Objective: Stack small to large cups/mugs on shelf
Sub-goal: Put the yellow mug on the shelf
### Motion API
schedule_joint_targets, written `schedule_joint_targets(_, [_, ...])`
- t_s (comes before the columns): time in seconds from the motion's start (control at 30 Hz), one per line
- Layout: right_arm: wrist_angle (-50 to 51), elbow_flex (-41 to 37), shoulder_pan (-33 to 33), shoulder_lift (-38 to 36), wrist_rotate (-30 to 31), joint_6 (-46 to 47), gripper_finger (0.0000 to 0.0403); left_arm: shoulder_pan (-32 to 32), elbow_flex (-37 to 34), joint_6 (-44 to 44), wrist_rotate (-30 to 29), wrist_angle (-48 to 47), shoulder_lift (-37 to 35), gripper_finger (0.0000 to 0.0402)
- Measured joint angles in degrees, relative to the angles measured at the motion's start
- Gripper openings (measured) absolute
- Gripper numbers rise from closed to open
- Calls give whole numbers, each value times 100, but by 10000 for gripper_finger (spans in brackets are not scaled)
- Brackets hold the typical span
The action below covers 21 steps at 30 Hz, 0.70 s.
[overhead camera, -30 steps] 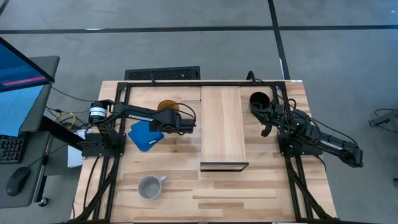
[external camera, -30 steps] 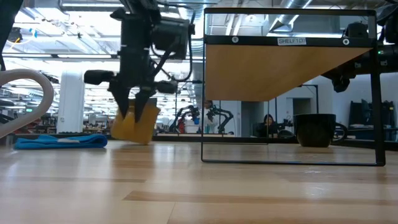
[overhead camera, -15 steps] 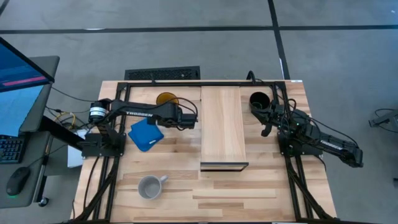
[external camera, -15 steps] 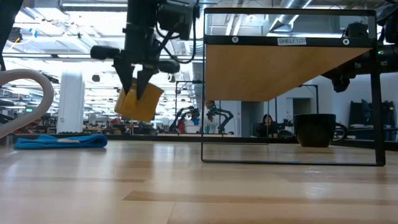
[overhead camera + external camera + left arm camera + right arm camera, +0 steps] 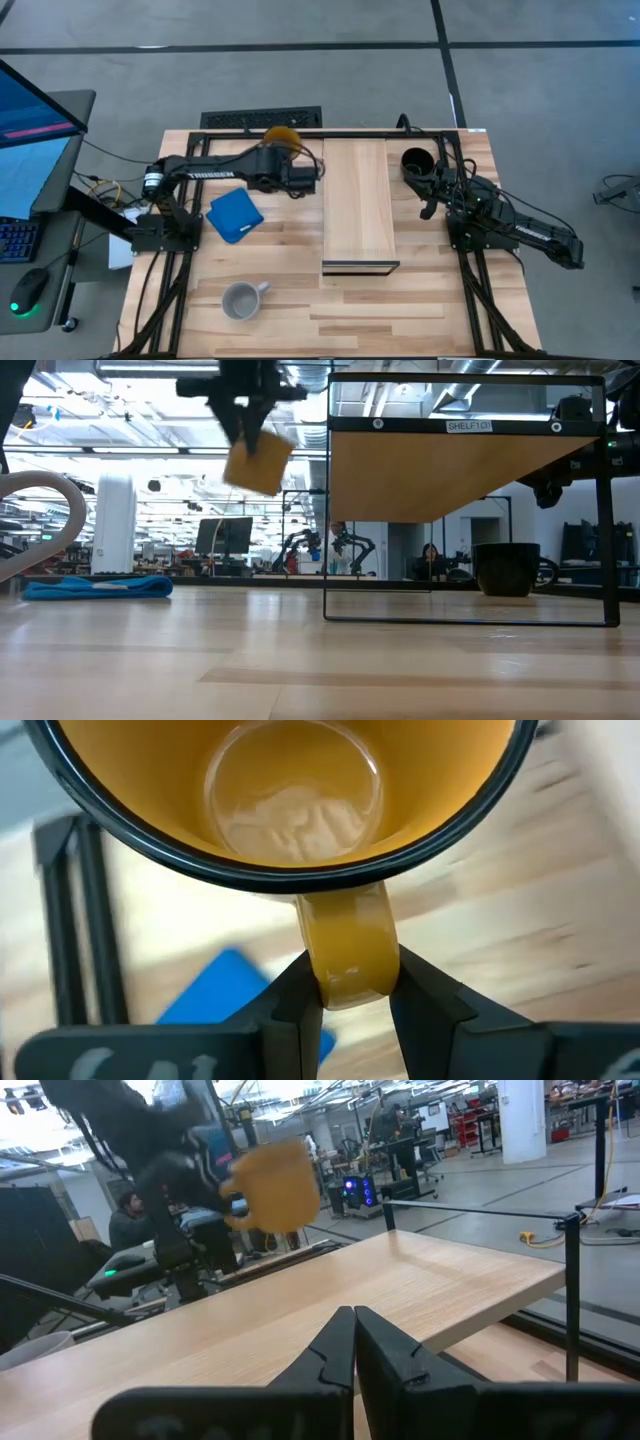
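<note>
The yellow-orange mug hangs in the air left of the shelf, about level with the shelf's board. My left gripper is shut on it. Beside the shelf's far right corner, the black mug stands on its base on the table. Near the front edge, the grey mug stands mouth up. My right gripper waits shut at the table's right side, next to the black mug, touching nothing. My left gripper pinches the yellow mug's handle between its two fingers, one on each flat side of the loop. The fingers slant down from above. The mug hangs below them, tilted and clear of the table, its mouth turned toward the wrist.
A flat blue square lies on the table under and in front of the left arm. The dark frame runs along the table's far edge and sides. Bare planks lie between the grey mug and the shelf's near end.
My left gripper has gone up with the yellow mug, from just above the table to about the height of the shelf's board, staying left of the shelf. The wrist has rolled, and the mug's tilt has changed with it. The hold on the handle has stayed shut.
</note>
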<state>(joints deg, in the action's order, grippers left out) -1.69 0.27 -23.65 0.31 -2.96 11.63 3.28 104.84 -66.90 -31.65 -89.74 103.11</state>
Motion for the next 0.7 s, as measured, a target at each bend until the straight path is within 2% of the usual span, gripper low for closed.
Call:
schedule_joint_targets(0.2, [0, 0, 0, 1, -1, 112, 33, 173, 699, 1554, 356, 587, -11, 81])
schedule_joint_targets(0.33, [0, 0, -1, 1, -1, 605, 33, 368, 1018, 2592, 685, 900, -9, 81])
schedule_joint_targets(0.57, [0, 0, -1, 0, -2, 1257, 33, 966, 1132, 4351, 1613, 1840, -74, 81])
schedule_joint_targets(0.7, [-2, 0, 1, 1, -2, 1534, 33, 1309, 1130, 5163, 2330, 2108, -98, 81])
